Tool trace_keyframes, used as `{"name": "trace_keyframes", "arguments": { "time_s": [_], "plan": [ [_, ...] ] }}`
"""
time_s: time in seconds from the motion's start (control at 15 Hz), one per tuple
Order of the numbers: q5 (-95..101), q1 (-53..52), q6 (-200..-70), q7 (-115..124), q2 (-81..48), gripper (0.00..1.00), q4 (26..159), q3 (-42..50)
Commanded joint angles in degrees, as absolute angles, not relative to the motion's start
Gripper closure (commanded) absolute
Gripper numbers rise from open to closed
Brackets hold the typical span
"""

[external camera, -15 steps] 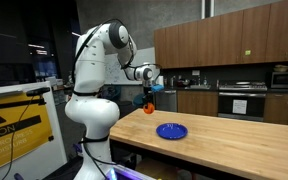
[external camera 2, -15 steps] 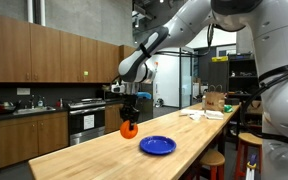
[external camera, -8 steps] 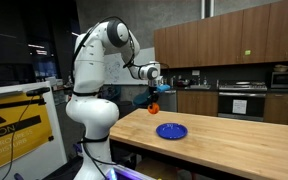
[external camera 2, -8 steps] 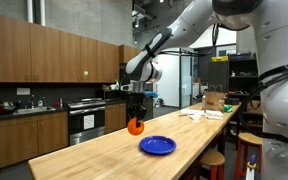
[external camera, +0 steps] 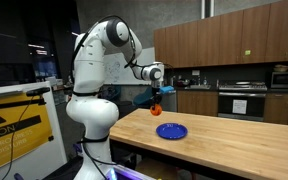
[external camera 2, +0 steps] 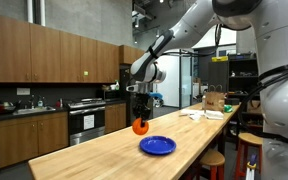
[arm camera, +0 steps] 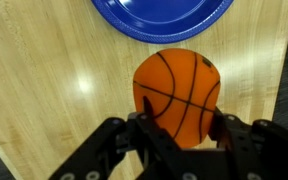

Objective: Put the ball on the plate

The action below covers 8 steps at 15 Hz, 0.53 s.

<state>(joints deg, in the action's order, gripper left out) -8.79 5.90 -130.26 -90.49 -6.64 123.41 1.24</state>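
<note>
Aloft, claw [arm camera: 183,128] clamps ball [arm camera: 177,88] near plate [arm camera: 164,20] rim, above countertop [arm camera: 44,90].

Brown wooden cabinets [external camera: 234,40] filled the upper right; a steel oven [external camera: 241,102] sat below, behind a long wooden countertop [external camera: 234,145].

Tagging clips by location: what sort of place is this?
Likely a kitchen in an office or lab building: wood cabinets on the wall, a built-in oven under the worktop, and a long butcher-block counter in front.
</note>
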Motion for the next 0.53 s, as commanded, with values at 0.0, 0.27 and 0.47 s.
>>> {"name": "trace_keyframes", "arguments": {
  "time_s": [0.0,0.27,0.47],
  "plan": [
    [-10.71,6.81,-130.08,-91.09,-5.03,0.75,125.19,2.14],
    [-10.77,7.86,-130.16,-90.89,-5.24,0.75,125.97,3.41],
    [-10.48,8.61,-130.23,-90.65,-5.47,0.75,126.54,4.31]
  ]
}}
